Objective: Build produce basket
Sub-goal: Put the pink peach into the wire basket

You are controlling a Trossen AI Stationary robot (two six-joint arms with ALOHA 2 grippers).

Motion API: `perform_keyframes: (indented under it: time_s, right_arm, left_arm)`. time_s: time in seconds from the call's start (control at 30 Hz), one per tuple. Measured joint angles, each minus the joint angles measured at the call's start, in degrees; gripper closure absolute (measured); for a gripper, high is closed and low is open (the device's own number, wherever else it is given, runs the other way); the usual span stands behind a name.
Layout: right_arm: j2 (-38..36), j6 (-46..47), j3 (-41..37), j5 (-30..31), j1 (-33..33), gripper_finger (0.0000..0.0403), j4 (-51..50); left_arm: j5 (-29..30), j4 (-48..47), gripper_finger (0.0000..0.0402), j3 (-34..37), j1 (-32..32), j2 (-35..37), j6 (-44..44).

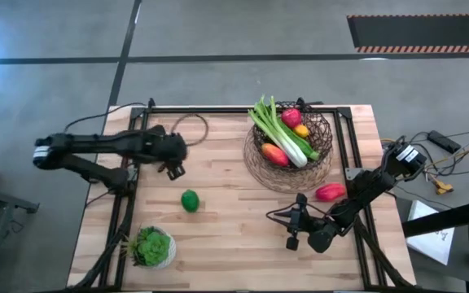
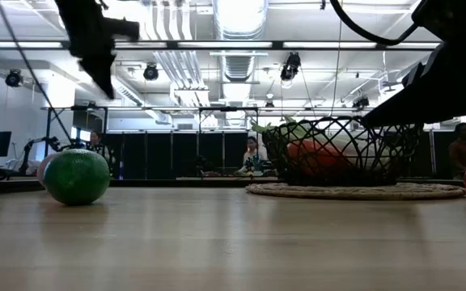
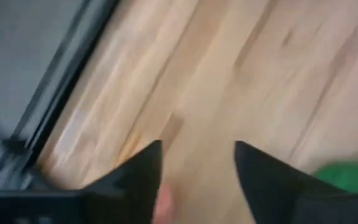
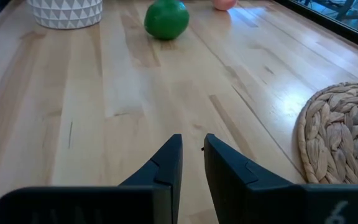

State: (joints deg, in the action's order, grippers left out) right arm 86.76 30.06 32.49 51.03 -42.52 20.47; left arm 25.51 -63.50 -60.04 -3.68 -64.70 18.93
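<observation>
One wooden table [image 1: 234,236] carries the scene, with two dark robot arms reaching over it. One basket [image 1: 290,151] of dark woven wire sits on a round woven mat [image 4: 344,134], and everything else is placed from it. Inside the basket lie one bundle of green leafy stalks [image 1: 279,130] and at least three smaller pieces: a red-orange one [image 1: 273,154], a pinkish-red one [image 1: 291,116] and an orange one [image 1: 301,130].

Three pieces of produce remain outside, one of them a pinkish one under the left arm. A red piece [image 1: 330,192] lies on the table just beside the basket's mat, on the right arm's side. A single green lime [image 1: 190,200] rests well apart from the basket, toward the left arm. One potted spiky plant [image 1: 151,247] in a white pot stands farther from the basket, beyond the lime.

The right gripper [image 1: 298,221] hovers near the basket, just past the red piece, its fingers [image 4: 166,171] almost closed with only a thin gap and nothing between them. The left gripper [image 1: 174,163] hangs well apart from the basket, near the lime, fingers [image 3: 138,171] spread and empty.
</observation>
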Motion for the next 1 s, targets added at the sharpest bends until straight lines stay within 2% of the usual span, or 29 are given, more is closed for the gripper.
perform_keyframes:
  time_s: [0.2, 0.4, 0.57, 0.8, 1.0]
  right_arm:
    - [0.0, 0.0, 0.0, -0.4, -0.3, 0.0346, 0.0]
    - [0.0, 0.0, 0.0, -0.4, -0.8, 0.0346, 0.0]
    - [0.0, -0.1, 0.0, -0.4, -1.3, 0.0346, 0.0]
    - [0.0, -0.1, 0.0, -0.4, -1.5, 0.0346, 0.0]
    - [0.0, -0.1, 0.0, -0.4, -1.5, 0.0346, 0.0]
  left_arm:
    - [-1.7, -14.5, 0.0094, -4.1, -2.7, -13.1, 0.4]
    - [-3.9, -19.1, 0.0025, -1.8, -7.9, -22.4, 0.2]
    - [-3.1, -19.4, 0.0011, 0.3, -10.9, -27.4, -3.0]
    - [5.9, -19.6, 0.0011, 2.4, -11.3, -31.3, -6.5]
    - [5.3, -19.4, 0.0011, 2.7, -11.5, -32.1, -9.8]
